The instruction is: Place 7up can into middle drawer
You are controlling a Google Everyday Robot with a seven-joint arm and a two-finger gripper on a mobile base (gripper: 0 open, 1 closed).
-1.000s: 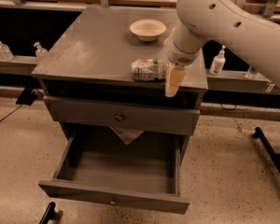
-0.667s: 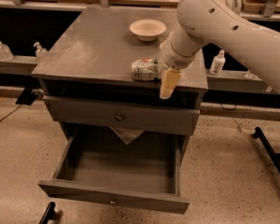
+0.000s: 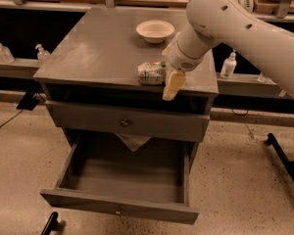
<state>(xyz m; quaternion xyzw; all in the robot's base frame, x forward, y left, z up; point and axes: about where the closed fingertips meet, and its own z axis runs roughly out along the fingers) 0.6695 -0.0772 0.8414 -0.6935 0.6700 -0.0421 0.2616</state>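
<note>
The 7up can (image 3: 151, 73), silvery-white with green lettering, lies on its side on the grey cabinet top (image 3: 98, 48), near the front edge. My gripper (image 3: 169, 88) hangs at the can's right end, over the front edge of the top, with the white arm (image 3: 220, 18) reaching in from the upper right. The middle drawer (image 3: 83, 163) is pulled open below, a wide grey box with a low front panel and a tiny metal knob (image 3: 118, 211). A pale, pointed piece of something lies at the back inside it.
A cream bowl (image 3: 155, 31) stands at the back of the cabinet top. Above the open drawer is a shut drawer front with a larger round knob (image 3: 123, 123). Clear plastic bottles (image 3: 3, 51) (image 3: 229, 65) stand on ledges either side. A black stand leg (image 3: 284, 163) lies on the floor at right.
My gripper has shifted a little to the left, closer to the can's right end. The can, the bowl and the open drawer have not moved.
</note>
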